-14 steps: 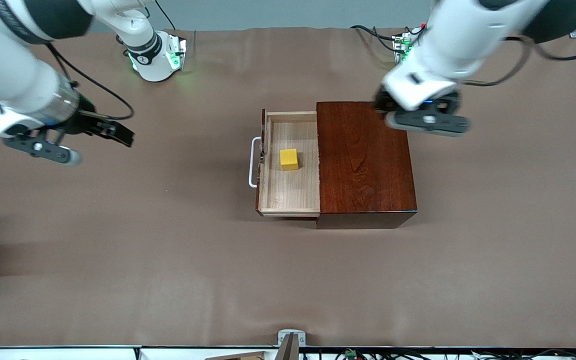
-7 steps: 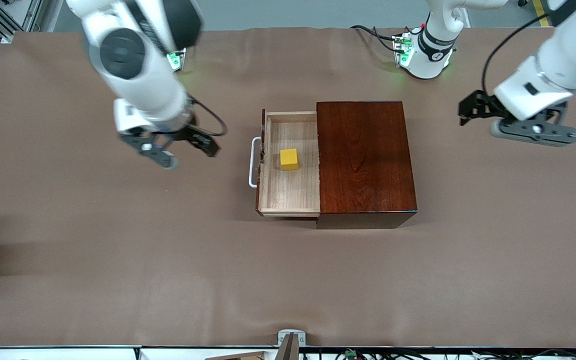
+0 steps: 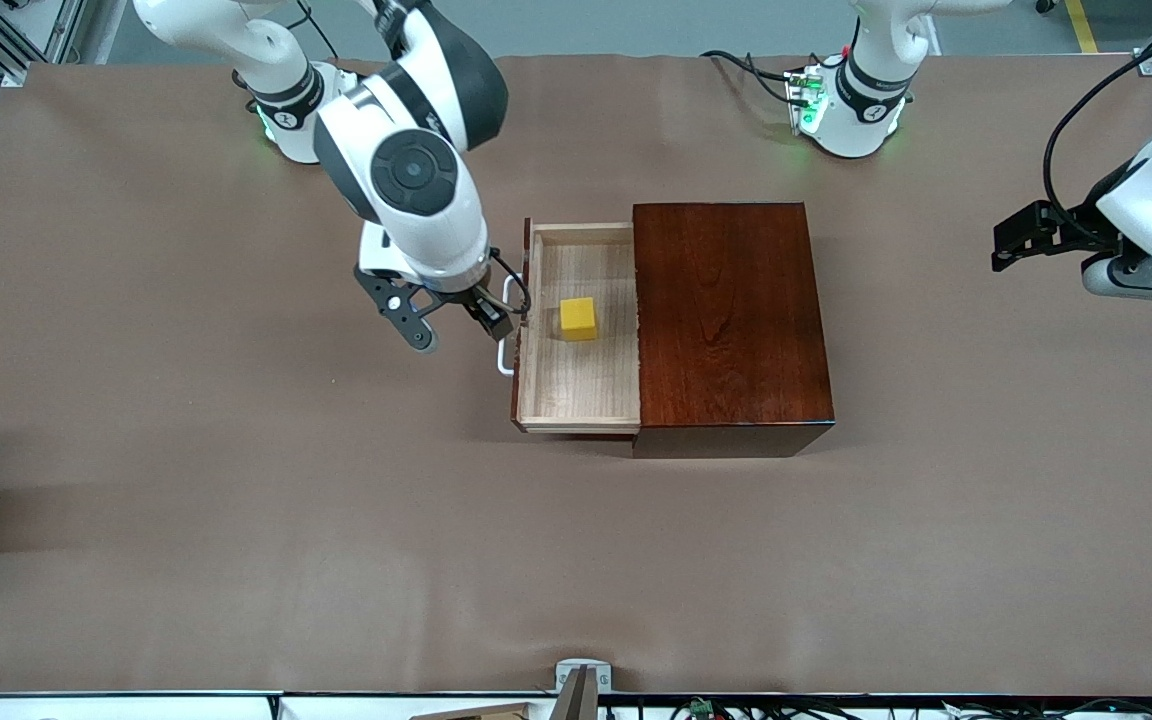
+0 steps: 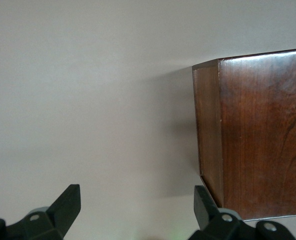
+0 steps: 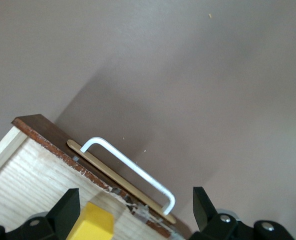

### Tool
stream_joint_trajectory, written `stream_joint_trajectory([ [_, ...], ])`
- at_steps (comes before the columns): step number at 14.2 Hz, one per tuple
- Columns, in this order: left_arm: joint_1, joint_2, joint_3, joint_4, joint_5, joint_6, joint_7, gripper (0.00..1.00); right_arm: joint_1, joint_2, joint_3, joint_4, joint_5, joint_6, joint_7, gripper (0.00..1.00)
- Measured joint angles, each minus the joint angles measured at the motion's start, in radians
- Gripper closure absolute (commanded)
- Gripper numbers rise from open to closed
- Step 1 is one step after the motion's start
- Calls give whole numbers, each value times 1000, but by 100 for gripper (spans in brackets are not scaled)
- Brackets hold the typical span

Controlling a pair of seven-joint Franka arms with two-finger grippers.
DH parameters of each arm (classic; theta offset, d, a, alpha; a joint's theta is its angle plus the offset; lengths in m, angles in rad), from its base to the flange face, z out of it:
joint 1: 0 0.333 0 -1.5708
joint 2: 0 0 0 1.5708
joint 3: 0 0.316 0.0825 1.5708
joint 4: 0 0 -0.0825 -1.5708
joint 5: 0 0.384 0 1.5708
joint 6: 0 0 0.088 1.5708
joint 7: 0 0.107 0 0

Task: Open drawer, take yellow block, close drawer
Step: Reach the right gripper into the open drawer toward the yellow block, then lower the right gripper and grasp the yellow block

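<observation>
the drawer (image 3: 581, 330) stands pulled out of my dark wooden box (image 3: 729, 325) toward the right arm's end of the brown desk (image 3: 236, 500), its white handle (image 5: 130, 167) on the front, and the yellow block (image 3: 578, 318) sits inside on the pale wood. my right claw (image 3: 451, 322) hangs spread and empty over the handle. my left claw (image 4: 138, 207), also spread, waits over bare desk near the box's closed end.
</observation>
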Motion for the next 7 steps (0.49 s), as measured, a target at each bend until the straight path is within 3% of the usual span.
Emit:
stream_joint_trajectory([
  [4,-3,0,-7,0,0,16,-5,0,11,54,0,35,86,104,204,0],
  [7,0,0,-5,0,0,17,-5,0,32,94,0,39,94,170,337,0],
])
